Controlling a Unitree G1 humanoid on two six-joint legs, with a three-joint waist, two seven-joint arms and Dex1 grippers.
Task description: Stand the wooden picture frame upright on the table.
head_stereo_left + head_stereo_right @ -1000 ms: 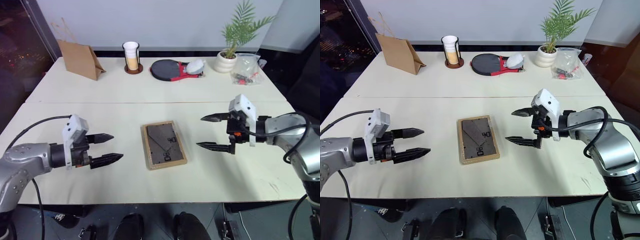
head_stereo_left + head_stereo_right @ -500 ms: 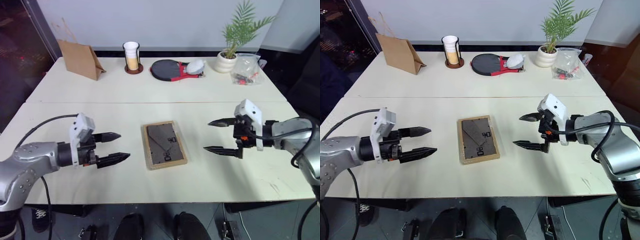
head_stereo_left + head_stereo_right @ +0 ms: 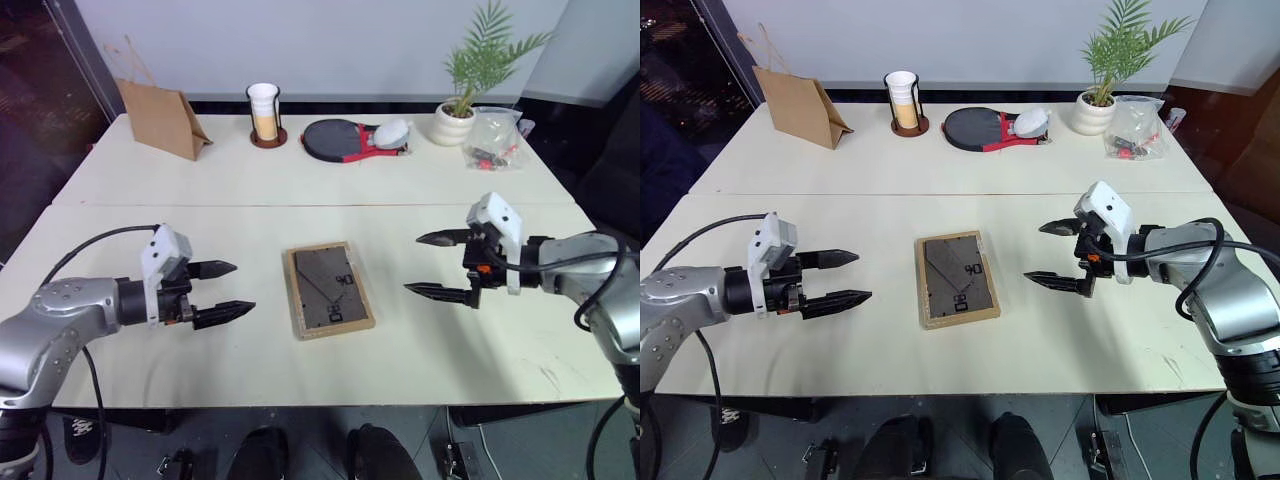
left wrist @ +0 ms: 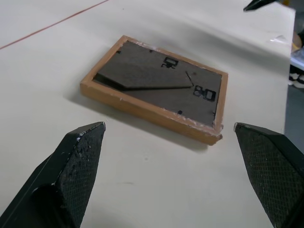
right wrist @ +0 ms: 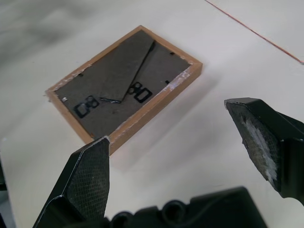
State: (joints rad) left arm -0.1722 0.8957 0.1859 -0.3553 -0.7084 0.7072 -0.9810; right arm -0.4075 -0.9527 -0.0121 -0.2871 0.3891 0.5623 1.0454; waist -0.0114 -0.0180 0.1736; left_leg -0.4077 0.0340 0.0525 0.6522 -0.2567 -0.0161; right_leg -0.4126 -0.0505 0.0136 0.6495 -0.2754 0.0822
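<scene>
Both grippers hung wide open and empty, left gripper (image 3: 222,291) left of the wooden picture frame (image 3: 328,289), right gripper (image 3: 441,266) right of it, neither touching; frame lay flat, back panel up, on the table (image 3: 420,180).

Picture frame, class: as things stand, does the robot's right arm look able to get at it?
Probably yes. The picture frame lies flat, back up, on the table. The right end effector stands open beside it, pointing at it, with bare tabletop between them.
</scene>
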